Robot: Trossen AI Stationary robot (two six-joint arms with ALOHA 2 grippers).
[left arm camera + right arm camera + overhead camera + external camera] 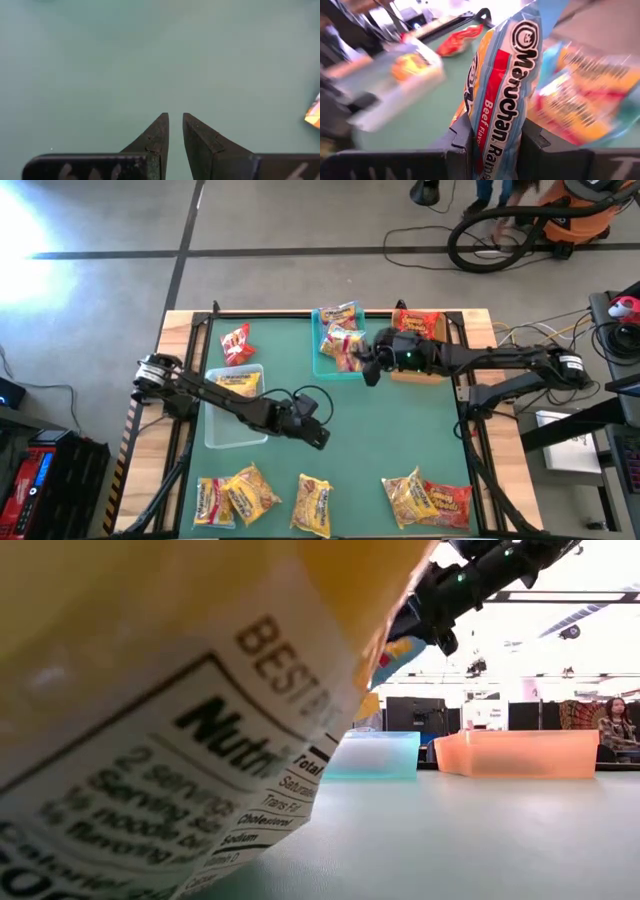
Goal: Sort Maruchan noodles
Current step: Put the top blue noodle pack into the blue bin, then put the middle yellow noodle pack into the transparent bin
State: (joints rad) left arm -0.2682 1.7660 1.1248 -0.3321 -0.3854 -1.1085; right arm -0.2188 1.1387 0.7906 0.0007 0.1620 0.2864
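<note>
A green-topped surface ringed by a wooden frame stands on a grey concrete floor, with a vacuum hose coiled at the upper right of the high view and a person seated far off at the right edge of the low view. At upper centre of the high view, the right gripper is clamped on a Beef Flavor Maruchan packet, which is held out between its fingers over the teal tray. That tray already carries packets; the tan tray sits just to its right with one red packet at its far end. The step in hand appears to be a drop-off: the next move calls for letting the packet go over the matching tray. The left gripper, fingers nearly together and empty, hovers over bare green at centre, near the clear tray. More noodle packets line the bottom edge; one red packet lies at upper left.
</note>
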